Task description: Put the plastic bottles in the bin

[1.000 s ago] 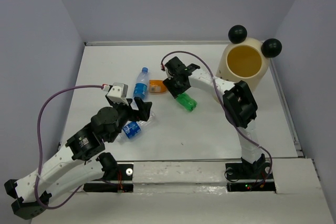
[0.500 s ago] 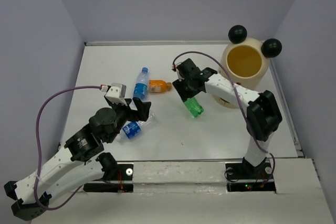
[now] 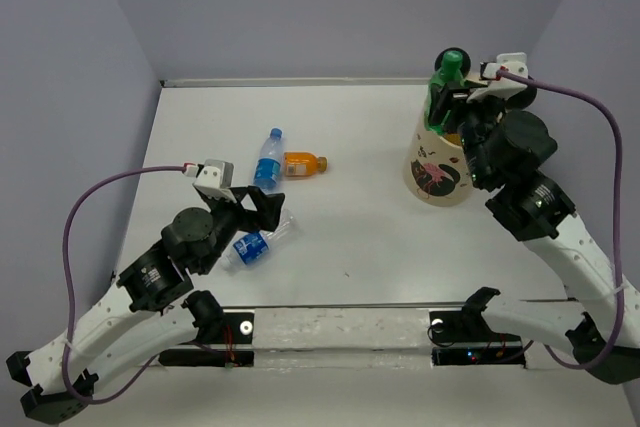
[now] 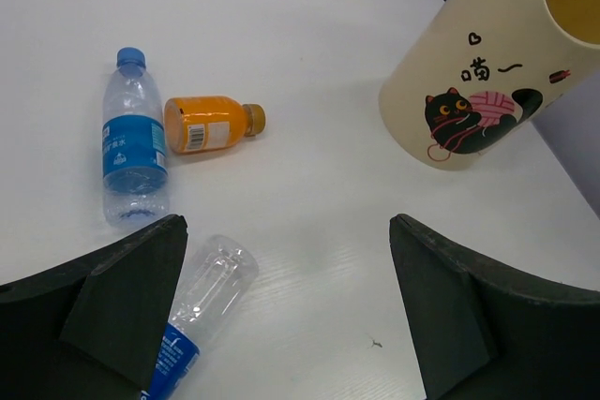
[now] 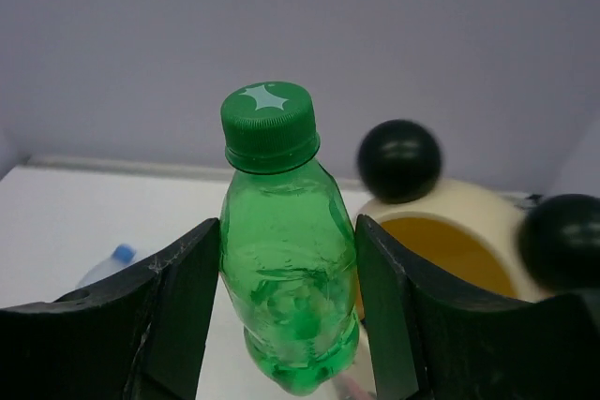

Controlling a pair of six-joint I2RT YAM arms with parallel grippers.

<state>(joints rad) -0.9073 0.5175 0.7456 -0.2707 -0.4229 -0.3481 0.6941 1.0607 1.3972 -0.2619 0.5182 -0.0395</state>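
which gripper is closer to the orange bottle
Left. The left gripper hangs open just on the near side of the orange bottle; the right gripper holds a green bottle up by the bin, much farther off.

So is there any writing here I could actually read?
"喵~" in black, on the bin, above its cat drawing.
Far clear bottle and near clear bottle, blue labels: too small to read.
Orange bottle label: blurred.
Green bottle cap: white star mark, no words.

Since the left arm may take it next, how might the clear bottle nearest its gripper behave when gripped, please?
The clear bottle looks empty, so probably light and squashy. Lying on its round side on the smooth table, it would likely roll if nudged.
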